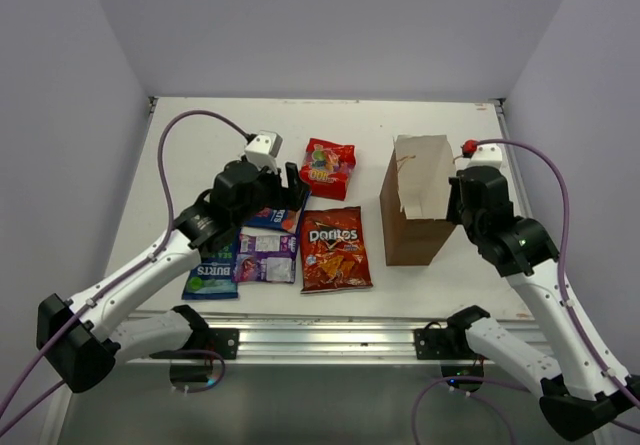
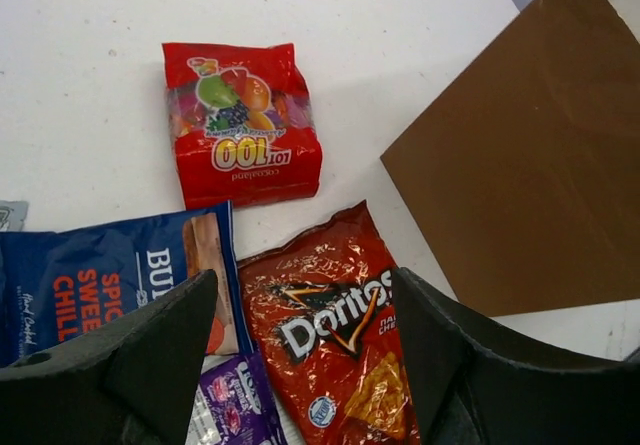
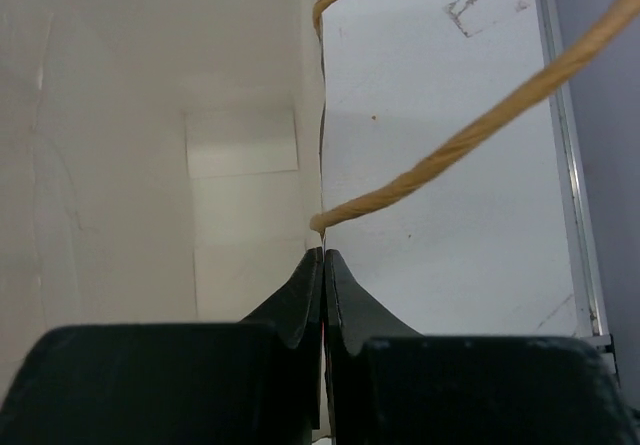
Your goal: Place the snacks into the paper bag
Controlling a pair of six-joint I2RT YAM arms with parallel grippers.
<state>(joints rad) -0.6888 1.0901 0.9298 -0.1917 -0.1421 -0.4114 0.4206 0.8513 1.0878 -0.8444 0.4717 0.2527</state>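
The brown paper bag (image 1: 415, 205) stands upright and open at centre right. My right gripper (image 1: 455, 205) is shut on the bag's right wall edge (image 3: 322, 165), its string handle (image 3: 450, 145) looping beside it. The red Doritos bag (image 1: 335, 248) lies flat to the paper bag's left. The red colourful-print packet (image 1: 328, 167) lies behind it. Blue (image 1: 275, 217), purple (image 1: 265, 256) and green-blue (image 1: 210, 275) crisp packets lie at the left. My left gripper (image 1: 290, 190) is open and empty, hovering above the Doritos bag (image 2: 335, 350) and the blue packet (image 2: 110, 280).
The paper bag's brown side (image 2: 530, 165) fills the right of the left wrist view. The table's raised right rail (image 3: 570, 165) runs beside the bag. The metal front rail (image 1: 320, 335) runs along the near edge by the arm bases.
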